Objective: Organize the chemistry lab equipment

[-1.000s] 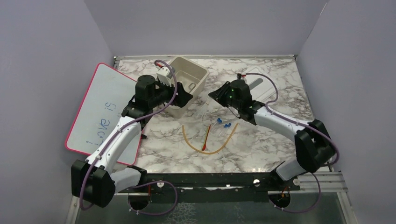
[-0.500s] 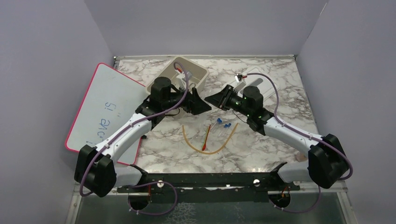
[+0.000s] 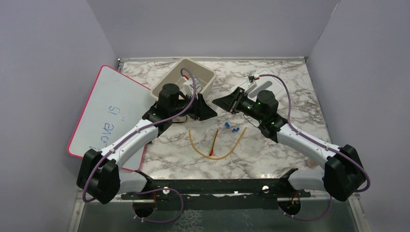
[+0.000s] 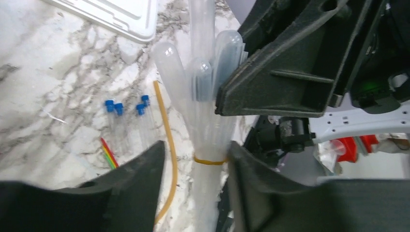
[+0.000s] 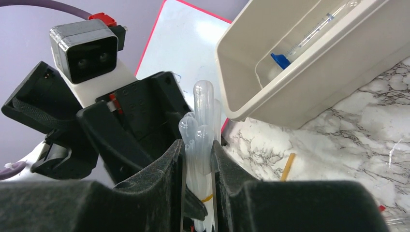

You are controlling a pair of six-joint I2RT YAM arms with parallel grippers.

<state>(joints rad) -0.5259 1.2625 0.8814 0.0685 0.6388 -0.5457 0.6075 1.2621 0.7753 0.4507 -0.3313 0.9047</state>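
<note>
A bundle of clear tubes (image 5: pixel 203 123) tied with a yellow rubber band hangs above the table between the two arms. My right gripper (image 5: pixel 198 147) is shut on it, one finger pressed against each side. My left gripper (image 4: pixel 196 150) straddles the same bundle (image 4: pixel 208 96) at the band. Its right finger touches the tubes, while a gap remains on the left, so it is open. On the marble below lie the curved amber rubber tube (image 3: pixel 217 155), the red-tipped dropper (image 3: pixel 213 145) and clear tubes with tiny blue caps (image 3: pixel 232 128). A blue-based vial (image 5: pixel 279 60) lies in the tub.
The beige tub (image 3: pixel 211 76) stands at the back, just behind the left gripper (image 3: pixel 208 110). The pink-rimmed whiteboard (image 3: pixel 106 111) lies at the left under the left arm. The white lid (image 4: pixel 116 14) lies at the back right. The right gripper (image 3: pixel 223 101) faces the left one closely.
The left arm swung toward the right gripper over the table's middle while the right gripper rose, and they met at the tube bundle. In the last half second the left jaws narrowed around it. The right grip is unchanged.
</note>
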